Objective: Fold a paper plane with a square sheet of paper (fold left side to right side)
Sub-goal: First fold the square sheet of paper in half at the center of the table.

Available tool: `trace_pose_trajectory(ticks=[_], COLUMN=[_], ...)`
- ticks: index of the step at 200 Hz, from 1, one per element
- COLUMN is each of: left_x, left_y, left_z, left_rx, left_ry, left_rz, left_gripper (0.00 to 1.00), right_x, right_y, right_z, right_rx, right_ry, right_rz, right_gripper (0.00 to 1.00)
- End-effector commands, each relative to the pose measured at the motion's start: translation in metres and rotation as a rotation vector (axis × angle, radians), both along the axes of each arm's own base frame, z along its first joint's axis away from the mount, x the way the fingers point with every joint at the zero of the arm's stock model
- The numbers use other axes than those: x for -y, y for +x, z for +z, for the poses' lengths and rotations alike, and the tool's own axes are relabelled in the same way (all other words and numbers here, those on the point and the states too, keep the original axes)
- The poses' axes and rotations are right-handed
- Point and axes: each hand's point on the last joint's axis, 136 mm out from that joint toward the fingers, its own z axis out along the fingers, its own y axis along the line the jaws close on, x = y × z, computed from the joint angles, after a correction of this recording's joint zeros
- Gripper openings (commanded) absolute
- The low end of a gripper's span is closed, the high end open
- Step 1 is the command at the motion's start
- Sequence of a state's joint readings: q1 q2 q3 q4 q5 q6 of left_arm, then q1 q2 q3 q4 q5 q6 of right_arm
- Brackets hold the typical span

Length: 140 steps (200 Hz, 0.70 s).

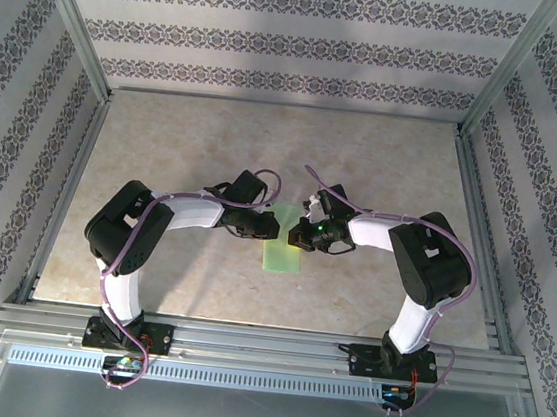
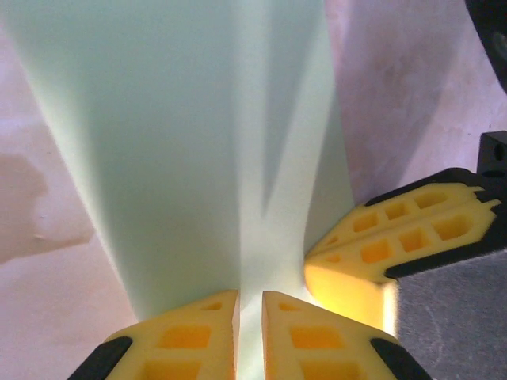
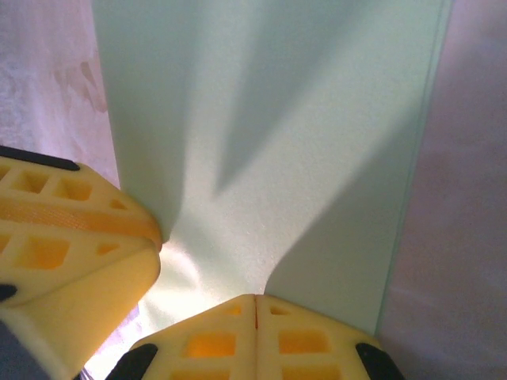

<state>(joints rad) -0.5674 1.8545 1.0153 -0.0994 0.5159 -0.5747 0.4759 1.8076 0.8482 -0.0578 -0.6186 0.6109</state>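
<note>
Pinning the square sheet of paper (image 1: 281, 256), creased to a narrow strip, directly beneath both sets of fingertips, judged to stop it sliding while pressing the fold: right hand (image 3: 255, 299) fully closed, tip down on the paper, holding nothing; left hand (image 2: 250, 297) close beside it, fingers (image 2: 190, 336) nearly together with a thin slit between, grip on the paper not determinable. Long edges running straight ahead of each hand; bare surface (image 1: 395, 161) just outside both edges and well beyond, tight room only between the two hands.

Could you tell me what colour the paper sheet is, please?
The thin matte paper sheet is plain pale green, clearest in the right wrist view.
</note>
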Motion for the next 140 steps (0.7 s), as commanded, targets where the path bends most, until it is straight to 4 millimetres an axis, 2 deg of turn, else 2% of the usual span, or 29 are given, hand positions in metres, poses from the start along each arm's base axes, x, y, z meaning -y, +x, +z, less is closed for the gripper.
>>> trace_pose_trajectory(ticks=[1,75,117,140], left_x=[-0.022,-0.044,-0.054,-0.056], left_y=[-0.006,-0.005,0.001,0.006], left_z=[-0.026,-0.035,-0.019,0.002], left_rx=[-0.037,-0.048,-0.013,0.045], left_ry=[0.066,0.065,0.054,0.05], left_rz=[0.015,0.06,0.065,0.056], left_gripper=[0.17,0.17,0.14,0.13], right_x=[0.034,0.04,0.039,0.039], right_y=[-0.03,-0.033,-0.032,-0.033], right_z=[-0.051,-0.052,-0.051,-0.051], right_rx=[-0.122,-0.122,-0.118,-0.121], right_ry=[-0.206,-0.222,-0.216,-0.215], right_rz=[-0.019,-0.026,-0.022,-0.02], right_gripper=[0.0,0.0,0.0,0.0])
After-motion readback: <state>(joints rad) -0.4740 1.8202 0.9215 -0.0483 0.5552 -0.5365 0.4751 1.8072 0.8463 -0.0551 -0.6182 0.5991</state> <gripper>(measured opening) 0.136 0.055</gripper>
